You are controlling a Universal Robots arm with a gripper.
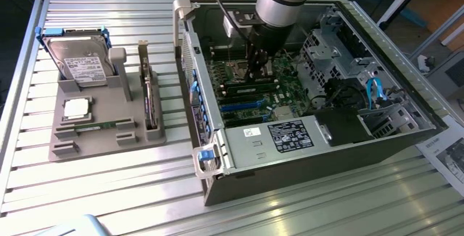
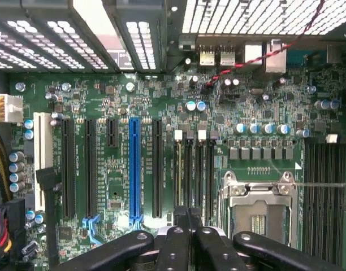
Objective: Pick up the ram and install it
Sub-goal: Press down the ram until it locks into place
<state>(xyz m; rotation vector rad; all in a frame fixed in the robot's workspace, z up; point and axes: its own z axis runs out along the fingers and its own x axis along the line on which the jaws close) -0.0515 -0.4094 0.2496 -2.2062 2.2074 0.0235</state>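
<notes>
Open computer case (image 1: 312, 162) sits at 3 o'clock of the grey parts tray (image 1: 108, 144) in the exterior view. The claw (image 2: 187, 226) is down inside over the green board (image 2: 105, 101), clenched tight, with only a thin dark edge between its tips, so can't confirm a load. A green stick that looks like the ram (image 1: 101, 126) lies in the tray at 6 o'clock of the hard drive (image 1: 81, 62). To seat well, I'd judge: keep the claw square and parallel over the memory slots (image 2: 194, 175), then go straight down with even pressure and no twist.
</notes>
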